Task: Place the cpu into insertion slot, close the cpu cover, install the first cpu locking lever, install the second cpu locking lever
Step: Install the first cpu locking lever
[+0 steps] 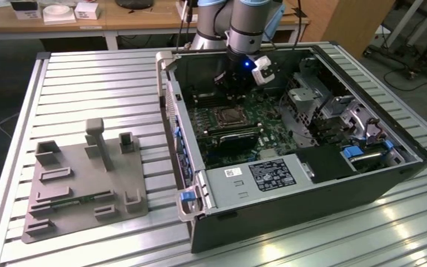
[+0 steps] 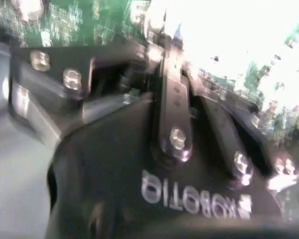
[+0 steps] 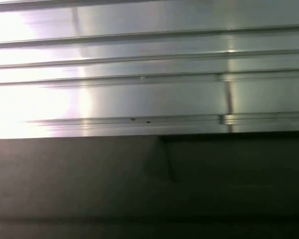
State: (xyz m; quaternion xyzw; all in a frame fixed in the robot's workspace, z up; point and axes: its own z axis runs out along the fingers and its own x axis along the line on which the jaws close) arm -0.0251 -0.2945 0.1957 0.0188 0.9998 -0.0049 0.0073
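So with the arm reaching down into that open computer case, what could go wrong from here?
The black gripper hangs inside the open black computer case, close to its far wall, so it might knock the wall. Just in front lies the square black-rimmed socket on the green circuit board; a misaligned descent could damage it.

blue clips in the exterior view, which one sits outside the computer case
The blue clip on the grey handle at the case's near corner, toward the exterior view's left. The other blue clips sit inside the case, by the drive bay on the exterior view's right.

Gripper point(image 1: 232, 89) hangs inside open computer case point(image 1: 362, 183), above the insertion slot point(image 1: 229, 117). Grey fixture block point(image 1: 87, 183) sits on slatted table point(image 1: 87, 78), well apart.
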